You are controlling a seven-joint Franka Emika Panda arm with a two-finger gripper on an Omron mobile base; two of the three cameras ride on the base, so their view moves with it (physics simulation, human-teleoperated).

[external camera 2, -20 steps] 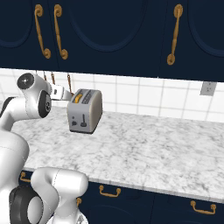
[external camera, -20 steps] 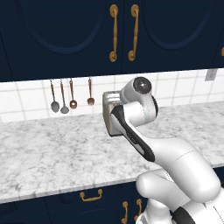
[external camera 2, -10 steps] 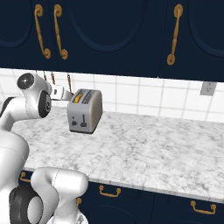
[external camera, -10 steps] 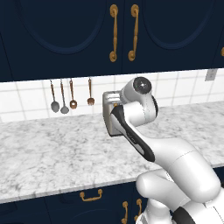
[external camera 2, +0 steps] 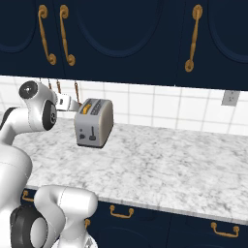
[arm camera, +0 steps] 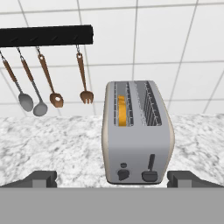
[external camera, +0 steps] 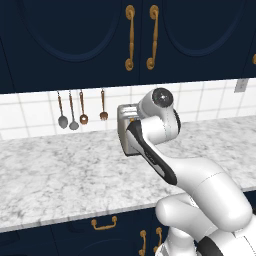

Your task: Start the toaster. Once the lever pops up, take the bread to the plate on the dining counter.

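The gripper [arm camera: 112,178], fingertips wide apart, faces the toaster [arm camera: 136,131], whose left slot seemingly half-hides the bread [arm camera: 123,111].

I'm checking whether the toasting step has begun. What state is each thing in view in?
toaster: upright on the marble worktop, lever at the bottom of its slot.
bread: standing in the left slot as the hand view shows it; the other slot empty.
gripper: open, in front of the toaster's end face, holding nothing.
hanging utensils: on the wall rail.
upper cabinet doors: closed.
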